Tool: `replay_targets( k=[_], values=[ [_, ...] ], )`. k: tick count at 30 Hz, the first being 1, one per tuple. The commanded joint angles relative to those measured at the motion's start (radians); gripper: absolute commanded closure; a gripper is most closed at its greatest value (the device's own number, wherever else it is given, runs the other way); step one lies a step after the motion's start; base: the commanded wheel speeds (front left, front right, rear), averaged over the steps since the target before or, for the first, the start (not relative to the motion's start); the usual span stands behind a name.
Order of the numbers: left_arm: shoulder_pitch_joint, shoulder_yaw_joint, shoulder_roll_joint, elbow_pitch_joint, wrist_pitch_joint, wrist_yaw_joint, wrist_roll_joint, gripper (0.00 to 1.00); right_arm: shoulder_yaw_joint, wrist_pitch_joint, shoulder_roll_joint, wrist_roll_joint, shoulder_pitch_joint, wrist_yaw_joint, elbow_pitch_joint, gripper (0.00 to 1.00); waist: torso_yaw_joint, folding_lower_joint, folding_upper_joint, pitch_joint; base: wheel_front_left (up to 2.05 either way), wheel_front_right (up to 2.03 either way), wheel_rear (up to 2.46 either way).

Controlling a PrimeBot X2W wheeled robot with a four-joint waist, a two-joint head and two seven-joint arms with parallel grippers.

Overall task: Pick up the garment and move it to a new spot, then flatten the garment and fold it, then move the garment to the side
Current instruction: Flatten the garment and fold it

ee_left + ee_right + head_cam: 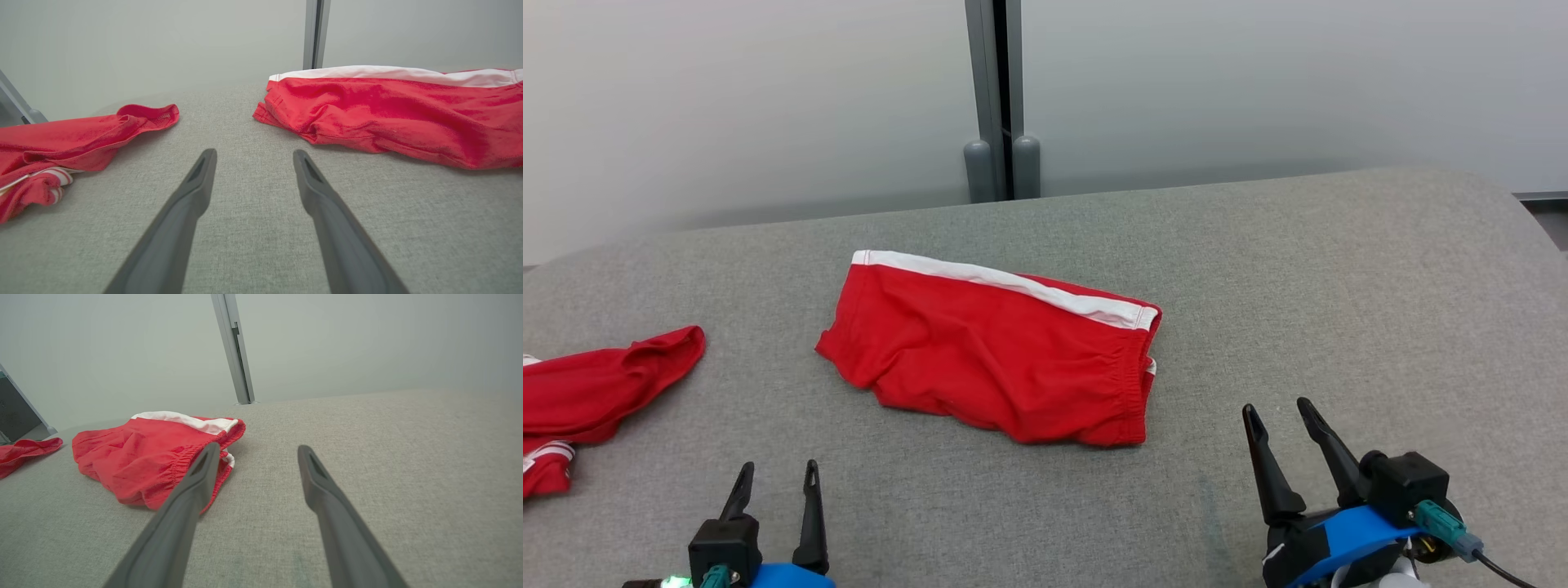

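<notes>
A red garment (992,359) with a white stripe along its far edge lies folded on the grey fabric surface (1339,286), its elastic waistband toward the right. My left gripper (778,471) hovers open at the lower left, short of the garment (400,114), nothing between its fingers. At the lower right my right gripper (1278,408) is open too, just right of the waistband end (155,461). Between the right gripper's fingertips (255,451) I see bare fabric.
A second red garment (596,392) with white stripes lies crumpled at the left edge (73,143). Behind the surface stands a pale wall with a grey vertical post (1001,98). Bare grey fabric stretches to the right.
</notes>
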Motion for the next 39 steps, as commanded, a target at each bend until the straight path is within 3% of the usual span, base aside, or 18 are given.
replay_targets(
  k=[1,7,13,29,39],
  values=[
    [-0.022,0.004,-0.004,0.000,-0.003,-0.016,0.015,0.00,0.003,-0.004,-0.003,0.004,-0.003,0.000,-0.003,0.00,0.000,0.0001,0.0001,0.009,0.00,0.00,0.00],
    [-0.120,0.042,0.012,0.034,-0.003,-0.125,0.026,0.00,0.039,-0.004,-0.003,0.028,-0.044,0.000,-0.025,0.00,-0.035,0.0001,0.0001,0.079,0.00,0.00,0.00],
    [-0.259,0.065,0.064,0.115,-0.003,-0.167,0.040,0.00,0.057,-0.004,-0.003,0.047,-0.071,0.000,-0.044,0.00,-0.088,0.0001,0.0001,0.160,0.00,0.00,0.00],
    [-0.544,0.036,0.179,0.388,-0.003,-0.206,0.000,0.00,0.087,-0.004,-0.003,0.083,-0.110,0.000,-0.082,0.00,-0.173,0.0001,0.0001,0.315,0.00,0.00,0.00],
    [-0.594,-0.155,0.209,0.507,0.053,-0.205,-0.129,0.00,0.095,-0.004,-0.003,0.100,-0.120,0.000,-0.087,0.00,-0.193,0.0001,0.0001,0.350,0.00,0.00,0.00]
  ],
)
